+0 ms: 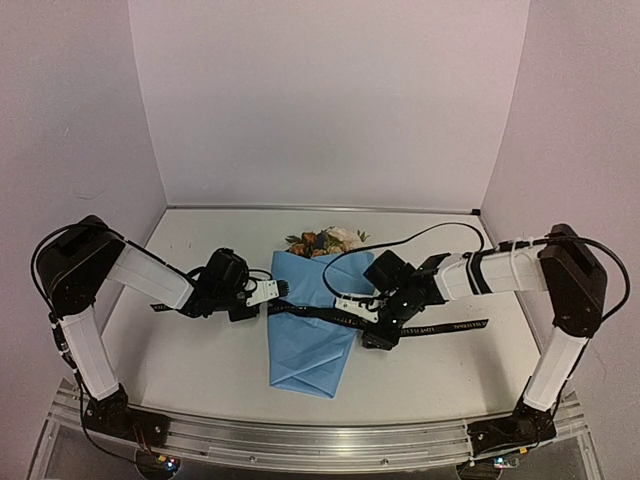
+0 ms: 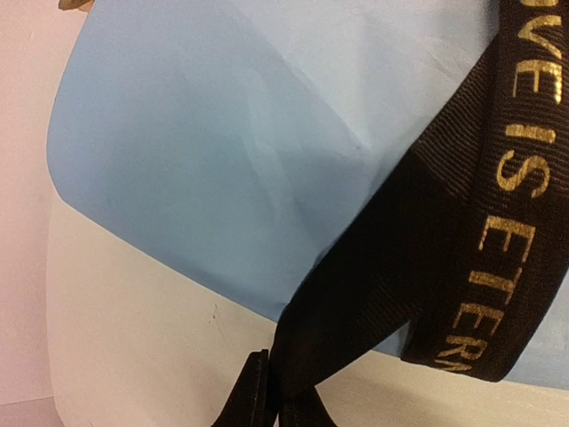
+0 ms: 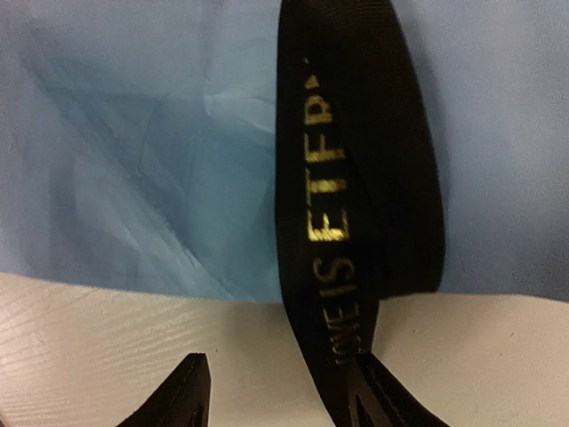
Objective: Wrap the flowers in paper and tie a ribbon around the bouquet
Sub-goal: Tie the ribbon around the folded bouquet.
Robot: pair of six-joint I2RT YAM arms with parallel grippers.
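1. Lying mid-tabletop (image 1: 200,370), the bouquet (image 1: 305,345) points its narrow end near, with the flowers (image 1: 325,240) showing at its far end.
2. The ribbon (image 1: 440,328) crosses the bouquet from left to right, and its right end trails onto the tabletop.
3. The left gripper (image 2: 277,391), at the bouquet's left edge, is closed tight and pinches the ribbon.
4. The right gripper (image 3: 280,374), at the bouquet's right edge, stands partly open. The ribbon runs beside one finger and is not clamped.
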